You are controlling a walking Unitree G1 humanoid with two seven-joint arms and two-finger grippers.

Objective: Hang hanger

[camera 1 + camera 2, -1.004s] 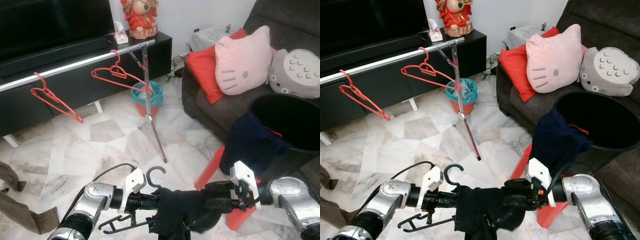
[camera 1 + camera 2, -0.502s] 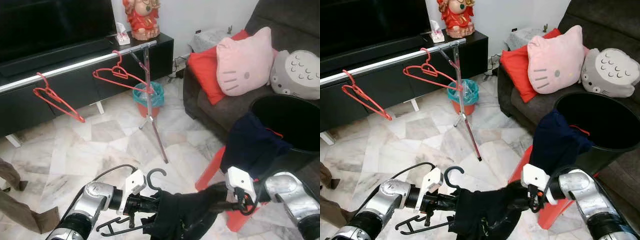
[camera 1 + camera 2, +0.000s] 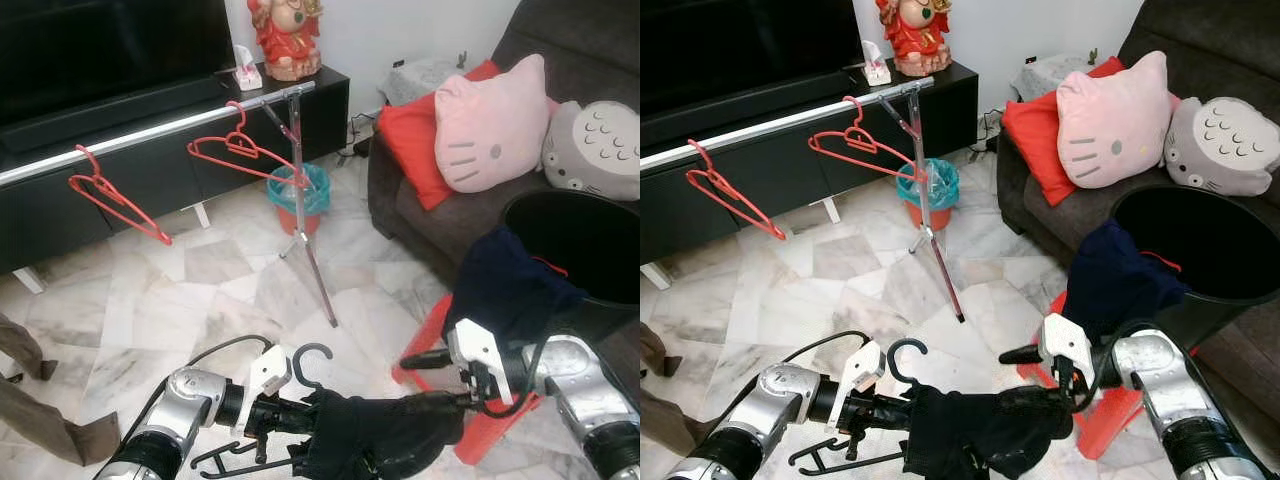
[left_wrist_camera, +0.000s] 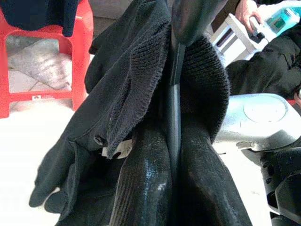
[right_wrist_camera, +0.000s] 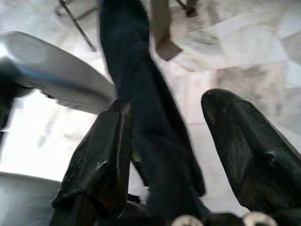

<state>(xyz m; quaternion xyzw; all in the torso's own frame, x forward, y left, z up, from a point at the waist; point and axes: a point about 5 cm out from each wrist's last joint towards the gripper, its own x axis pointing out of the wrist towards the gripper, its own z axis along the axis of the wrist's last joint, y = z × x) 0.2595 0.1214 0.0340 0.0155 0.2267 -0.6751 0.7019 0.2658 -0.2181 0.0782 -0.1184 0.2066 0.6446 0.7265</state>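
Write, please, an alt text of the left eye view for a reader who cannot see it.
The left gripper holds a black hanger carrying a dark garment, while the right gripper is open beside the garment. Behind, two red hangers hang on a silver rail above a marble floor.

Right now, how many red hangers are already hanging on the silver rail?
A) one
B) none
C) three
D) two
D: two red hangers hang from the rail, one toward its left end and the other near the stand at its right end.
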